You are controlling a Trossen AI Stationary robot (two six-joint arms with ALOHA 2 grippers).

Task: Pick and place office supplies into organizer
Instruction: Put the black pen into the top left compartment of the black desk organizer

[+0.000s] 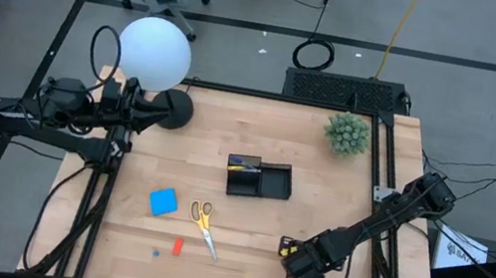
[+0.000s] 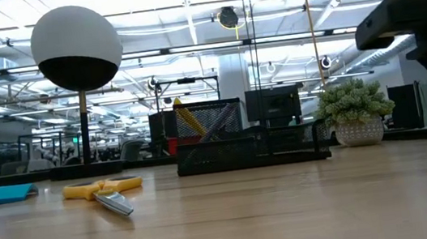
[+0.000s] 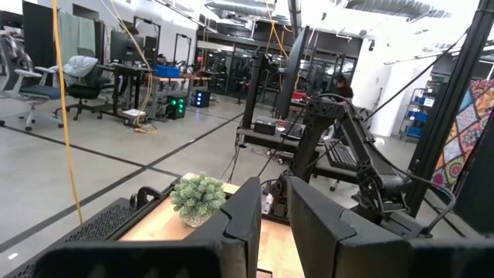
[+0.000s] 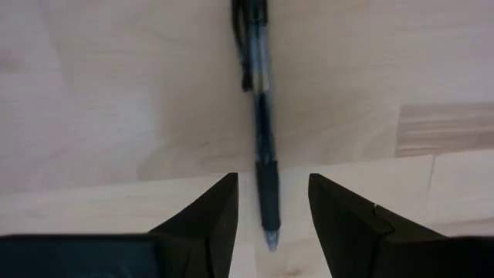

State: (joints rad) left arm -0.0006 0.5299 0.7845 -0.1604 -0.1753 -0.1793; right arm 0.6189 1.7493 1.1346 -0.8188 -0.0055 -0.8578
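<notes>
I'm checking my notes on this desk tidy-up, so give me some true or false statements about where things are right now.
1. The right gripper stands open over a dark pen lying on the table. True.
2. The scissors are already in the organizer. False: they lie on the table in front of it.
3. The blue pad sits left of the scissors in the high view. True.
4. The left gripper holds the small red piece. False: it holds nothing and waits near the lamp base.
5. The organizer is empty. False: a yellow item leans inside.
</notes>
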